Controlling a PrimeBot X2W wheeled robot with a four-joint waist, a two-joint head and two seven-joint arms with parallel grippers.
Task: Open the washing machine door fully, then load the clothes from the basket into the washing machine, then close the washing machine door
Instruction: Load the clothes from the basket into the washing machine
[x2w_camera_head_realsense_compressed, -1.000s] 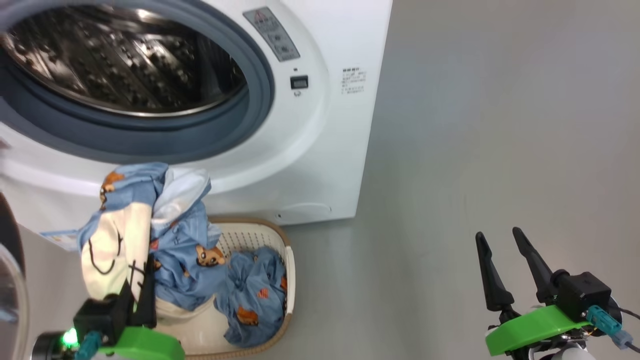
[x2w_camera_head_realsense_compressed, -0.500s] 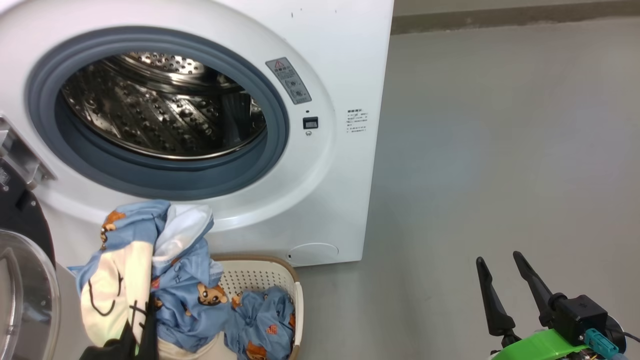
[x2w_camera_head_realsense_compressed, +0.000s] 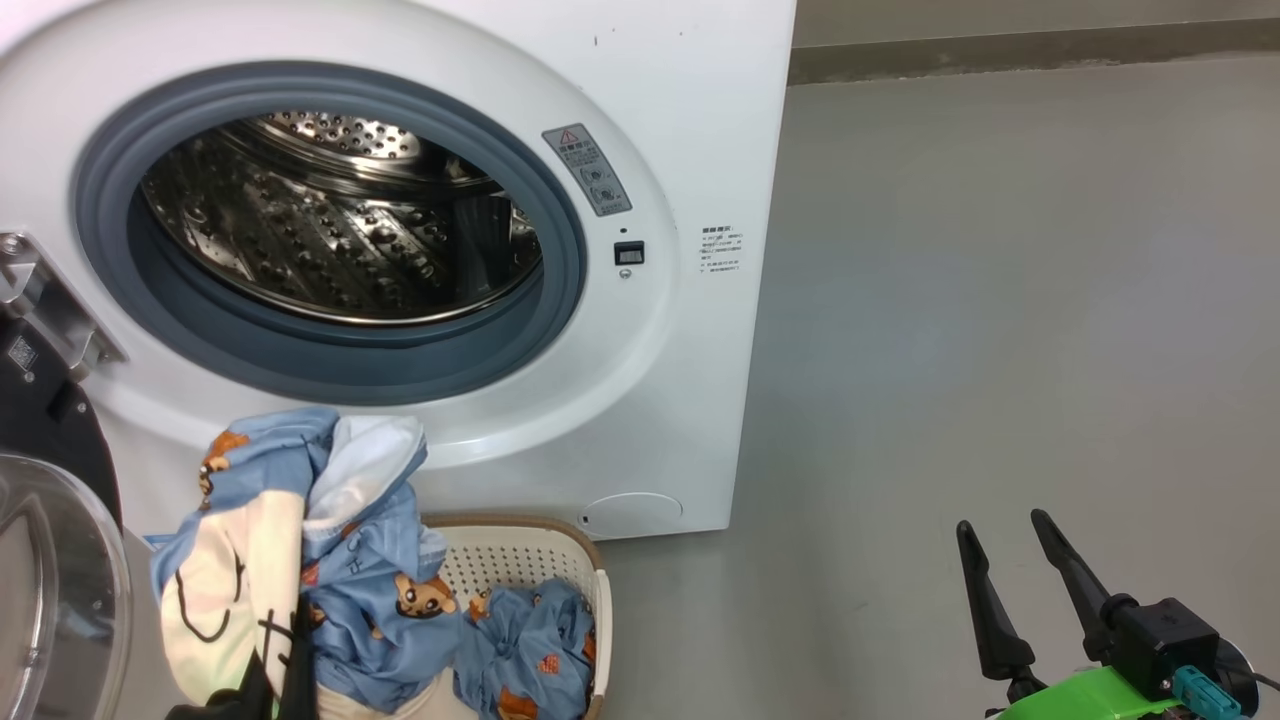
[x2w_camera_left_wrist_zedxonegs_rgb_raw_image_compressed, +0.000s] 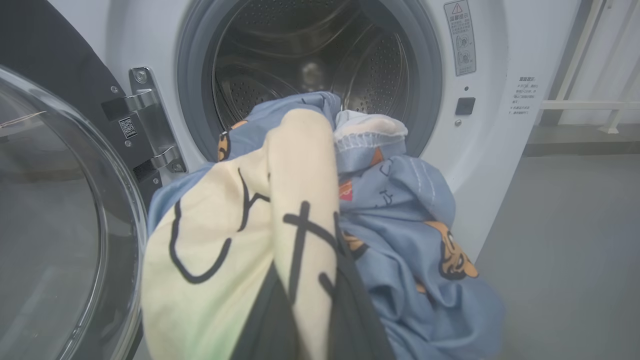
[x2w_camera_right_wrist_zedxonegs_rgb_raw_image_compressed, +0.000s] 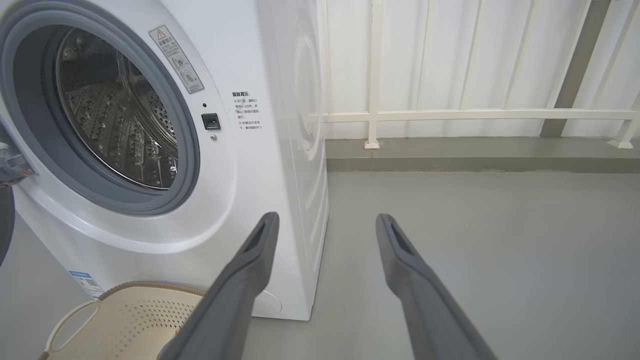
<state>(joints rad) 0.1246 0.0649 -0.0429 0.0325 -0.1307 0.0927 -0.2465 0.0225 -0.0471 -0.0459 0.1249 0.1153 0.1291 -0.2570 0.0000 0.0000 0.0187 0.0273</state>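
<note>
Because the door (x2w_camera_head_realsense_compressed: 45, 560) stands wide at lower left, the drum (x2w_camera_head_realsense_compressed: 340, 230) gapes in the upper left. Below it, the left end effector (x2w_camera_head_realsense_compressed: 285, 650), clamped tight on the clothes (x2w_camera_head_realsense_compressed: 330, 540), holds them above the basket (x2w_camera_head_realsense_compressed: 560, 550), presumably to clear its rim before loading. At lower right, the right end effector (x2w_camera_head_realsense_compressed: 1002, 522) stands spread wide, empty.

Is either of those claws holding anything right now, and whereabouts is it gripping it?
The left gripper pinches the clothes by a fold of the cream fabric. The right gripper is open and holds nothing.
</note>
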